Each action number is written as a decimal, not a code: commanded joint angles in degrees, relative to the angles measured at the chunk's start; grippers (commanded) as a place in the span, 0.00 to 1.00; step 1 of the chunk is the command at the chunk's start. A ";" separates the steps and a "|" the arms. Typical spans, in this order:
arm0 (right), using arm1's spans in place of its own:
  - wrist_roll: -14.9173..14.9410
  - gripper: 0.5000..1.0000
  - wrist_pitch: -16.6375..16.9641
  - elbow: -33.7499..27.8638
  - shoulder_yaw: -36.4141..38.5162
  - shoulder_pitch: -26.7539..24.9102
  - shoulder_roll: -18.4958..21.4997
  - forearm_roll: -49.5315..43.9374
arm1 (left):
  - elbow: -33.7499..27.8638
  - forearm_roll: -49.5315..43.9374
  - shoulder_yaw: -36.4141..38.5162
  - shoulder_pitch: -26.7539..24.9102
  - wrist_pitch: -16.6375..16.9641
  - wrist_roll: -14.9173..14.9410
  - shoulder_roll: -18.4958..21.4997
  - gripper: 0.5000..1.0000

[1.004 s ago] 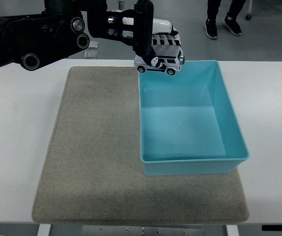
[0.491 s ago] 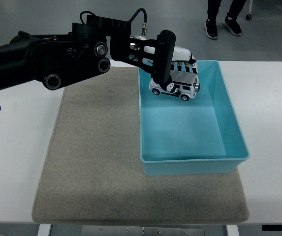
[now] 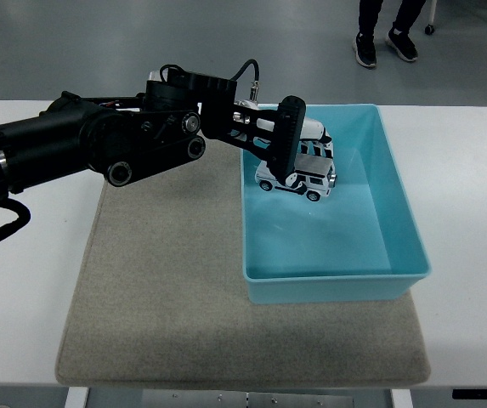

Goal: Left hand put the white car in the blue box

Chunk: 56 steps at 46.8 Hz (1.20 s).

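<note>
White car (image 3: 298,174), turquoise-blue box (image 3: 396,221), beige mat (image 3: 158,280)

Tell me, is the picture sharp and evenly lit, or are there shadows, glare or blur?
Head view: sharp overall, soft even light. The black left hand and the white toy car show no clear motion blur. A faint shadow lies on the floor of the blue plastic box under the car. No strong glare; the beige fabric mat looks darker toward its near edge.
</note>
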 commanded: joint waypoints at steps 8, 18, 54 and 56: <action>0.00 0.87 0.00 0.01 0.00 0.00 0.00 0.00 | 0.82 0.79 0.00 1.96 -0.01 0.00 -1.39 0.02; 0.00 0.87 0.00 0.01 0.00 0.00 0.00 0.00 | 0.82 0.88 0.00 2.05 1.22 -0.09 -1.39 0.36; 0.00 0.87 0.00 0.01 0.00 0.00 0.00 0.00 | 1.79 0.53 -2.37 0.73 3.07 -0.09 -1.47 0.75; 0.00 0.87 0.00 0.01 0.00 0.00 0.00 0.00 | 2.31 0.62 -3.16 0.47 3.16 -0.09 -1.39 0.75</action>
